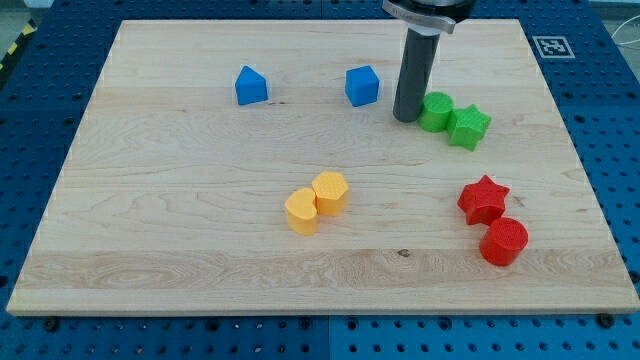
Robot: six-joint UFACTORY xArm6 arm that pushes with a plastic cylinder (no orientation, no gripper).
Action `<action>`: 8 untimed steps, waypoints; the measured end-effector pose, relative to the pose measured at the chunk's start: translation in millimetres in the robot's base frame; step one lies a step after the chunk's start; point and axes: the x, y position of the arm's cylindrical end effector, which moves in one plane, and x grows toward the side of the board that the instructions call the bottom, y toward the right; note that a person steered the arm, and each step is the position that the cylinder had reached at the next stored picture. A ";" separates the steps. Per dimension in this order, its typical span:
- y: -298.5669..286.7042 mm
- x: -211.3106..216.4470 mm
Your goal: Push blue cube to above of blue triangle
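The tool's bare tip (405, 119), a plain rod holding nothing, stands just right of the blue cube (362, 86), which sits level with the blue triangle (251, 86) farther left on the table (180, 230).

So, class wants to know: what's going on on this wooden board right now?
A robot arm's dark rod is working the wooden board. My tip sits between the blue cube, on the view's left, and the green blocks, which it stands right beside. The blue triangle lies further to the view's left, roughly level with the cube, so the cube is not yet above it. Yellow and red pairs lie lower down, untouched.
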 end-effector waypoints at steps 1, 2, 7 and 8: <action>4.3 0.0; 10.7 0.0; -49.7 -37.4; -86.9 -37.4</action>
